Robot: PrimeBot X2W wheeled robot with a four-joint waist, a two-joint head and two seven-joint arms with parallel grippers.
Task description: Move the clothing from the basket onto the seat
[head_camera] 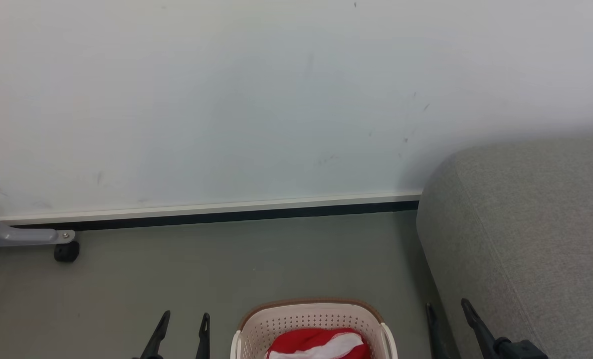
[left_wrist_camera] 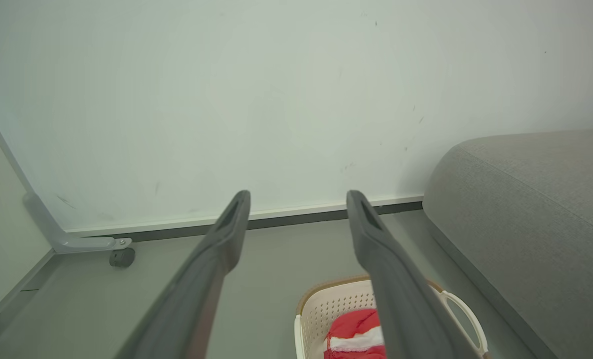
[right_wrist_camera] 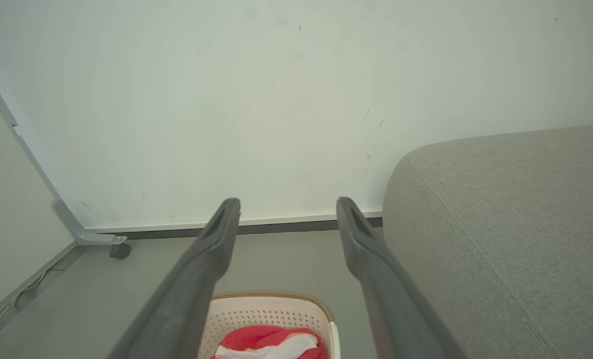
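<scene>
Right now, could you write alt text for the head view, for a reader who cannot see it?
A cream-white laundry basket holding red-and-white clothing stands on the grey floor at the bottom edge, between the robot's open left gripper and open right gripper. A grey sofa seat lies at the right; a white wall rises behind.

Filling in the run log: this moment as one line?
stage: pre-grasp | left gripper: open, empty | right gripper: open, empty | clothing: in basket | seat: right of basket
</scene>
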